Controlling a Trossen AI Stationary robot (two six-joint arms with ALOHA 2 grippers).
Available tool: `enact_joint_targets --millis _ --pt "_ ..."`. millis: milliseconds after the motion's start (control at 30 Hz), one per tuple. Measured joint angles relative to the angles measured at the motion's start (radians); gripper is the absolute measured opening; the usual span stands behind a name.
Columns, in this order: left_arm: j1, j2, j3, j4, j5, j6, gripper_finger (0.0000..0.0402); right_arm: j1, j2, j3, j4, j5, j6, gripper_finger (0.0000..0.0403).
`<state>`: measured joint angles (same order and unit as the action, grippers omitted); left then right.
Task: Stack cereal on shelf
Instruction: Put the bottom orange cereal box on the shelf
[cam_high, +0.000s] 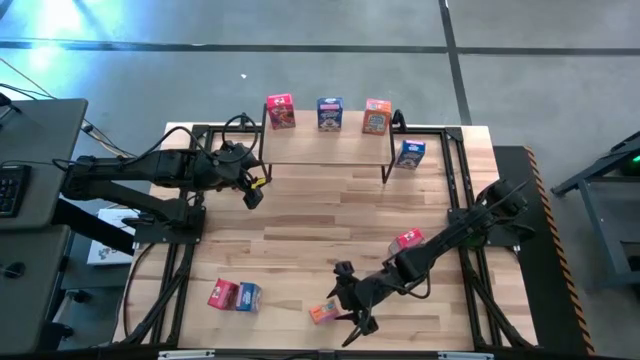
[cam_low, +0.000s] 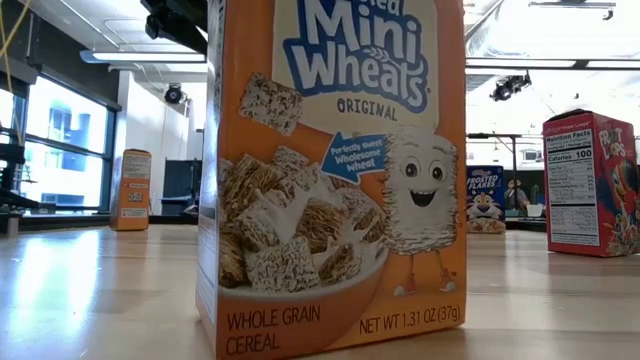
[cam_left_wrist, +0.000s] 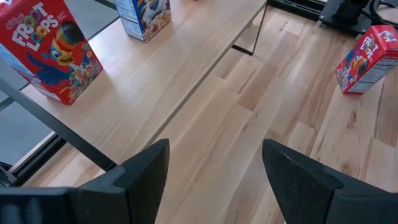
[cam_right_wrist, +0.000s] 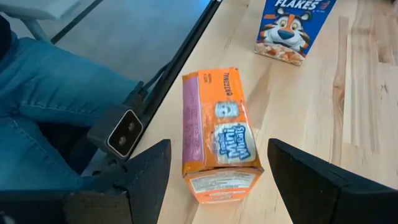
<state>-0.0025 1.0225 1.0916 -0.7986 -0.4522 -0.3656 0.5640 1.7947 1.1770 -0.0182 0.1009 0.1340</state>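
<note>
The shelf (cam_high: 325, 148) stands at the table's far side and carries a red cereal box (cam_high: 281, 111), a blue one (cam_high: 330, 113) and an orange one (cam_high: 377, 116). An orange Mini Wheats box (cam_high: 322, 312) stands upright on its base near the table's front edge and fills the low view (cam_low: 335, 180). My right gripper (cam_right_wrist: 217, 149) hovers open just above it, one finger on either side, not touching. My left gripper (cam_high: 252, 192) waits open above the table by the shelf's left end, with nothing between its fingers (cam_left_wrist: 214, 168).
More boxes stand on the table: a blue one (cam_high: 410, 153) by the shelf's right legs, a red one (cam_high: 407, 240) at mid right, and a red (cam_high: 223, 294) and blue (cam_high: 248, 296) pair at near left. A person's legs (cam_right_wrist: 56, 93) show beyond the near edge.
</note>
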Motion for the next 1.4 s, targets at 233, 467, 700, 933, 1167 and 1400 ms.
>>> enact_joint_targets --millis 233,467,700,933,1167,1400 --pt "0.0 0.0 0.0 0.0 0.0 0.0 0.0248 0.0 0.041 0.0 0.001 -0.001 -0.002 0.0261" --pt "0.0 0.0 0.0 0.0 0.0 0.0 0.0248 0.0 0.04 0.0 0.034 0.004 -0.002 0.0261" --pt "0.0 0.0 0.0 0.0 0.0 0.0 0.0248 -0.001 0.04 0.0 0.028 0.003 0.023 0.0255" --pt "0.0 0.0 0.0 0.0 0.0 0.001 0.0248 -0.001 0.04 0.0 0.029 -0.002 0.023 0.0209" --pt "0.0 0.0 0.0 0.0 0.0 0.001 0.0248 -0.001 0.04 0.0 0.029 -0.019 0.023 0.0185" --pt "0.0 0.0 0.0 0.0 0.0 0.001 0.0248 -0.001 0.04 0.0 0.03 -0.031 0.023 0.0175"
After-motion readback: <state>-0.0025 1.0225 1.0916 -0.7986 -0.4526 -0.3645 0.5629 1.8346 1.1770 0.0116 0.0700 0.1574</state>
